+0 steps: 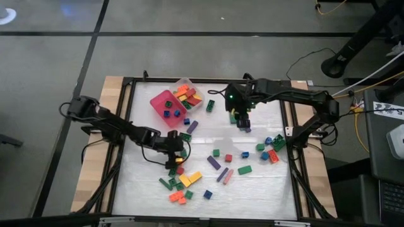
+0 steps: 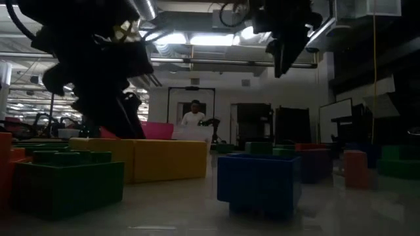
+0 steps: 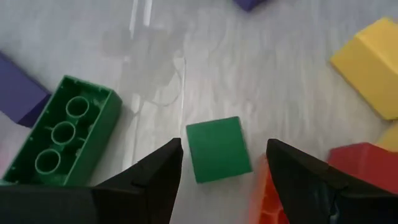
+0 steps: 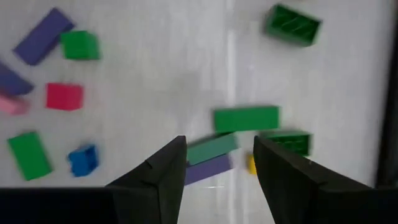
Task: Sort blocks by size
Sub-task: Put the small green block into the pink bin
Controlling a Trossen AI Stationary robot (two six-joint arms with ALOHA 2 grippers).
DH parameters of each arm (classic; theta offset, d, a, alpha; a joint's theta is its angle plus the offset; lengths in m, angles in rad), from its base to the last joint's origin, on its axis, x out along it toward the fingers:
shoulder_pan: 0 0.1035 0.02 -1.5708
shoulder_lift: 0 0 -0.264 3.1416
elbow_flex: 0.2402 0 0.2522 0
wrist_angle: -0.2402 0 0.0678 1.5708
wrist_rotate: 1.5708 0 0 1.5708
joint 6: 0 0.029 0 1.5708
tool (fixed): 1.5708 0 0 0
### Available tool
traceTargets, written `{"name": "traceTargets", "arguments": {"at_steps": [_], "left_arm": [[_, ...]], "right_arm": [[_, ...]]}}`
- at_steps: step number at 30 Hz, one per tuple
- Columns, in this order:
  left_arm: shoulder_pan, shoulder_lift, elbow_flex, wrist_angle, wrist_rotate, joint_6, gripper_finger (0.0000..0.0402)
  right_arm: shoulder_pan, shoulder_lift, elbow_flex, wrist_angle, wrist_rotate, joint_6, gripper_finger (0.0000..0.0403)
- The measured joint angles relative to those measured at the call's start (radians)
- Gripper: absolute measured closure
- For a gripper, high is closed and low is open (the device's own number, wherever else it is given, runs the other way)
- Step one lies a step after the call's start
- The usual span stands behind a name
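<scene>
Many small studded blocks lie scattered on the white table top. My left gripper (image 1: 173,162) is low over the near-left cluster, open, its fingers on either side of a small green square block (image 3: 217,149) that lies flat on the table, with a gap on each side. A long green block (image 3: 62,134) lies beside it, hollow side up. My right gripper (image 1: 243,124) hangs open and empty above the table's far middle, over a green bar (image 4: 246,118), a second green bar (image 4: 211,148) and a purple bar (image 4: 208,169).
A pink square tray (image 1: 163,104) with a few blocks and a clear tray (image 1: 187,94) with several blocks stand at the far left-centre. More blocks lie at the right (image 1: 273,148), in the middle (image 1: 222,165) and near the front (image 1: 183,186). A person stands far back (image 2: 193,115).
</scene>
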Motion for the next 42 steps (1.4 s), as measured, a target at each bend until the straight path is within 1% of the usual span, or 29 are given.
{"name": "traceTargets", "arguments": {"at_steps": [4, 7, 10, 13, 15, 16, 19, 23, 27, 31, 34, 38, 40, 42], "left_arm": [[0.000, 0.040, 0.000, 0.034, -0.016, -0.004, 0.0180], [0.000, 0.057, 0.000, 0.047, -0.022, -0.021, 0.0182], [0.000, 0.063, 0.000, 0.041, -0.022, -0.026, 0.0204], [0.001, 0.053, 0.000, 0.046, -0.022, -0.025, 0.0246], [0.006, 0.044, 0.000, 0.047, -0.022, -0.023, 0.0277], [0.010, 0.038, 0.000, 0.050, -0.022, -0.026, 0.0286], [0.028, 0.017, 0.006, 0.048, -0.022, -0.025, 0.0287], [0.068, -0.036, 0.028, 0.049, -0.022, -0.002, 0.0287], [0.129, -0.111, 0.047, 0.046, -0.028, 0.067, 0.0287], [0.214, -0.188, 0.055, 0.046, -0.079, 0.147, 0.0280], [0.288, -0.240, 0.054, 0.035, -0.155, 0.192, 0.0276], [0.394, -0.278, 0.054, 0.004, -0.255, 0.203, 0.0280], [0.446, -0.278, 0.054, -0.025, -0.280, 0.184, 0.0280], [0.493, -0.278, 0.054, -0.085, -0.284, 0.141, 0.0274]], "right_arm": [[0.003, 0.000, -0.046, -0.001, -0.045, 0.004, 0.0217], [0.018, 0.000, -0.100, 0.033, -0.064, 0.004, 0.0217], [0.047, 0.000, -0.161, 0.093, -0.068, 0.024, 0.0217], [0.085, 0.000, -0.245, 0.203, -0.084, 0.030, 0.0217], [0.112, 0.000, -0.305, 0.304, -0.109, 0.030, 0.0217], [0.126, 0.000, -0.336, 0.361, -0.124, 0.031, 0.0217], [0.170, 0.000, -0.428, 0.517, -0.151, 0.030, 0.0217], [0.226, 0.000, -0.527, 0.718, -0.151, 0.044, 0.0217], [0.270, 0.000, -0.596, 0.898, -0.147, 0.078, 0.0217], [0.303, 0.001, -0.626, 0.992, -0.135, 0.104, 0.0217], [0.322, 0.001, -0.628, 1.015, -0.133, 0.122, 0.0217], [0.343, 0.007, -0.628, 1.054, -0.132, 0.154, 0.0217], [0.343, 0.015, -0.628, 1.057, -0.125, 0.171, 0.0217], [0.349, 0.029, -0.628, 1.065, -0.107, 0.192, 0.0217]]}}
